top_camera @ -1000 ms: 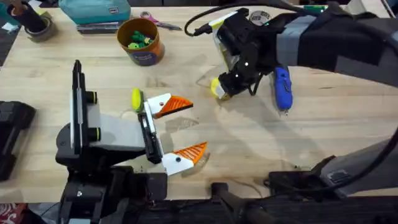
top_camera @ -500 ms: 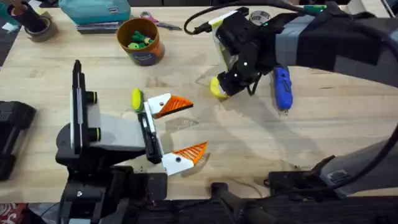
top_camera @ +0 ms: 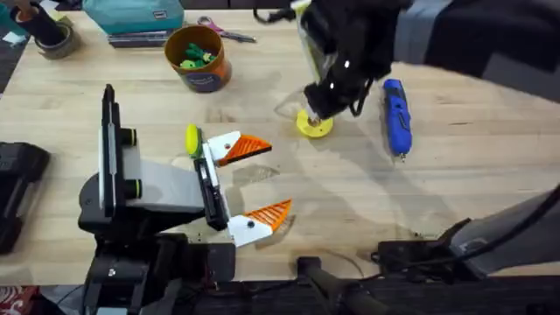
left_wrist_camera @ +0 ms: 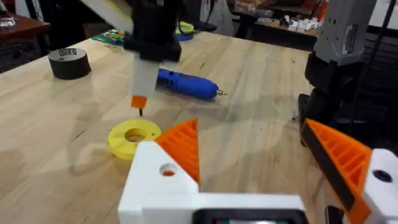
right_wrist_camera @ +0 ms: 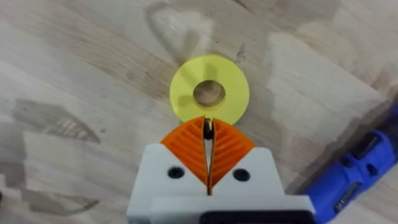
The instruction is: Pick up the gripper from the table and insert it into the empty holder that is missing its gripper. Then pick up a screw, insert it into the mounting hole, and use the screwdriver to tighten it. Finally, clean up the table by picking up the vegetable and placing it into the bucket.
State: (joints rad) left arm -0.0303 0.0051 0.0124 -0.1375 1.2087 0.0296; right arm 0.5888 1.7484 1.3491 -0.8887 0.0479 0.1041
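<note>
A pale wooden table carried the work, with a black tape roll seen at its far side in the left wrist view. The right gripper was poised just above a flat yellow ring-shaped disc, its orange pads pressed together on a thin dark object, too small to be identified. The screwdriver lay on the table just beside the disc. The left gripper was held low over the table, its jaws spread wide and empty. The bucket stood near the back edge, with small green pieces inside.
</note>
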